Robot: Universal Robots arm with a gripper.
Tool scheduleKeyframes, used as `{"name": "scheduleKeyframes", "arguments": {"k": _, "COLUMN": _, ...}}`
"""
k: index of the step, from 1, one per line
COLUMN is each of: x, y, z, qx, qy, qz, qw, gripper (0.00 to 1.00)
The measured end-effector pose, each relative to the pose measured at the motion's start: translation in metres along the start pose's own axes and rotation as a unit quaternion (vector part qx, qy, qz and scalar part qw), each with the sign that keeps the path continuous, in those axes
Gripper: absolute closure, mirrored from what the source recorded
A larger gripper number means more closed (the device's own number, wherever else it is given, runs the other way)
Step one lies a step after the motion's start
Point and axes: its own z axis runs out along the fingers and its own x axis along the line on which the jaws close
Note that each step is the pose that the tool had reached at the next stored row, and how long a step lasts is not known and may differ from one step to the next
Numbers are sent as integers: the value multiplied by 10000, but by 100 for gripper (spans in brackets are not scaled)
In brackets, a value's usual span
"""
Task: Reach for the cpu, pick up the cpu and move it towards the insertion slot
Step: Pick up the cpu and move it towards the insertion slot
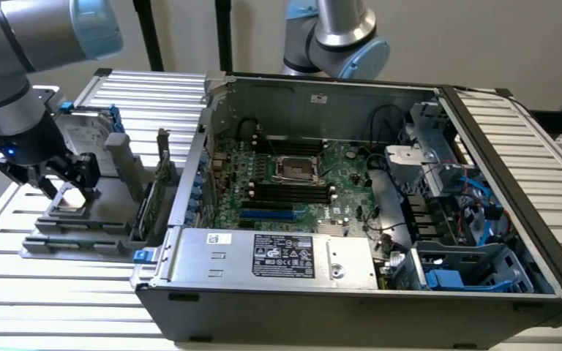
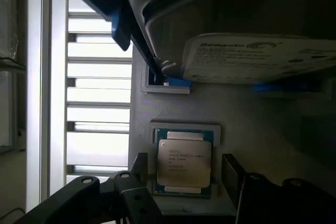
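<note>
Black end effector (image 2: 185,170) spread, fingers either side of the small square silver-topped cpu (image 2: 184,160), which lies flat in a grey fixture's (image 2: 173,106) recess. Judgement: stay centred, descend squarely, close evenly on opposite edges.

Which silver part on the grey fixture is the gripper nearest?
The cpu, the small square chip lying flat, flanked by the open gripper; the larger hard drive with blue rails sits farther off.
</note>
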Motion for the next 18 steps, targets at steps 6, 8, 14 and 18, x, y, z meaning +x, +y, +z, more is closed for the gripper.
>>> {"name": "scheduleKeyframes", "arguments": {"k": 6, "x": -1, "y": -2, "z": 31, "qx": -21, "qy": 21, "qz": 1, "qw": 10000, "gripper": 33}}
{"name": "scheduleKeyframes", "arguments": {"k": 8, "x": 0, "y": -3, "z": 38, "qx": -24, "qy": 32, "qz": 2, "qw": 10000, "gripper": 33}}
{"name": "scheduleKeyframes", "arguments": {"k": 14, "x": -1, "y": -3, "z": 50, "qx": -26, "qy": 55, "qz": 8, "qw": 10000, "gripper": 33}}
{"name": "scheduleKeyframes", "arguments": {"k": 18, "x": -4, "y": -4, "z": 58, "qx": -26, "qy": 59, "qz": 8, "qw": 10000, "gripper": 33}}
